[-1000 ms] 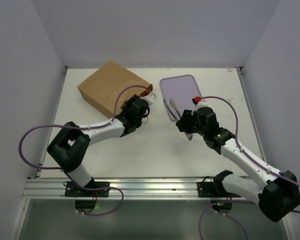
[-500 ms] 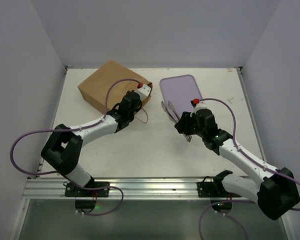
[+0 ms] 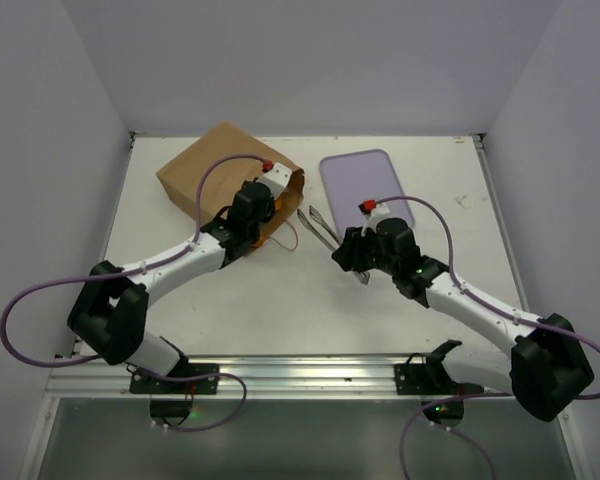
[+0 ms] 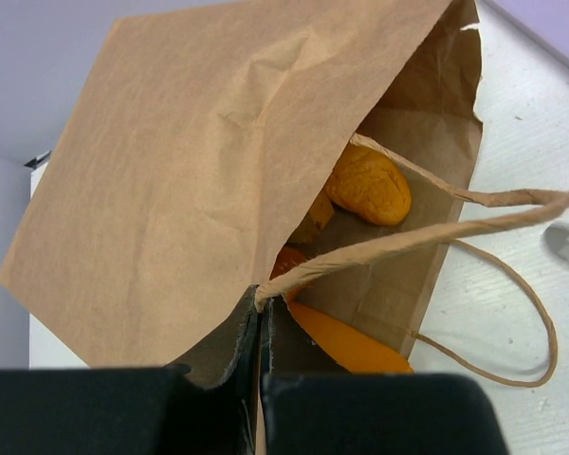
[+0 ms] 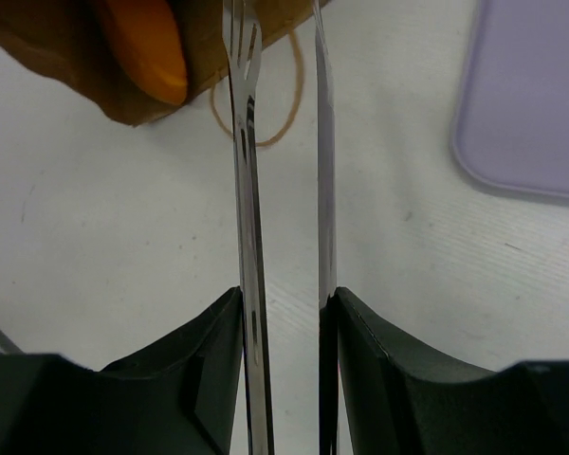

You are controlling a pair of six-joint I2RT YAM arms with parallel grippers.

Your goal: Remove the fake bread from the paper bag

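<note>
The brown paper bag (image 3: 212,168) lies on its side at the back left, mouth towards the middle. My left gripper (image 3: 264,203) is shut on the bag's upper rim by a handle (image 4: 262,305) and holds the mouth up. In the left wrist view the fake bread shows inside: a ridged roll (image 4: 368,185), a long orange piece (image 4: 346,346) and a third piece (image 4: 286,260) half hidden. My right gripper (image 3: 350,252) is part open around thin metal tongs (image 3: 318,227), their two arms (image 5: 248,190) still apart. The tong tips sit just outside the bag mouth, next to an orange bread end (image 5: 144,47).
A flat lavender tray (image 3: 365,183) lies at the back, right of the bag, and shows in the right wrist view (image 5: 531,104). The bag's lower string handle (image 3: 290,232) loops out onto the white table. Grey walls stand close on three sides.
My left gripper moved back to the bag mouth, took its upper rim and lifted it open. My right arm swung left, bringing the tongs from the tray's edge to the bag mouth.
</note>
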